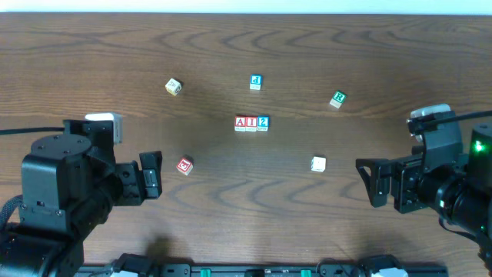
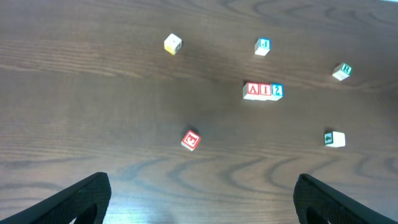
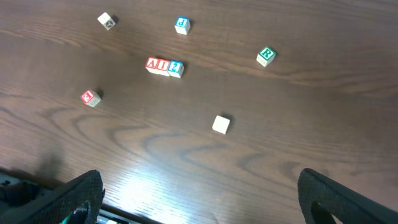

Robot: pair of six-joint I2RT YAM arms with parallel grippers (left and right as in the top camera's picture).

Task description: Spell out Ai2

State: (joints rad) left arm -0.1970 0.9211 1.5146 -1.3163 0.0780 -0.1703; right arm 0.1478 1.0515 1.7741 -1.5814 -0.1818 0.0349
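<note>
Row of touching wooden cubes: red-bordered A cube (image 1: 241,123), red-bordered I cube (image 1: 251,123), cyan-blue 2 cube (image 1: 263,122); left gripper (image 2: 202,186) and right gripper (image 3: 200,183) were spread wide.

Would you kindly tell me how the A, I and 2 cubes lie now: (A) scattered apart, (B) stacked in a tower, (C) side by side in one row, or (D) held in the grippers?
C: the A cube, I cube and 2 cube sit edge to edge in one row on the wooden table, reading Ai2.
</note>
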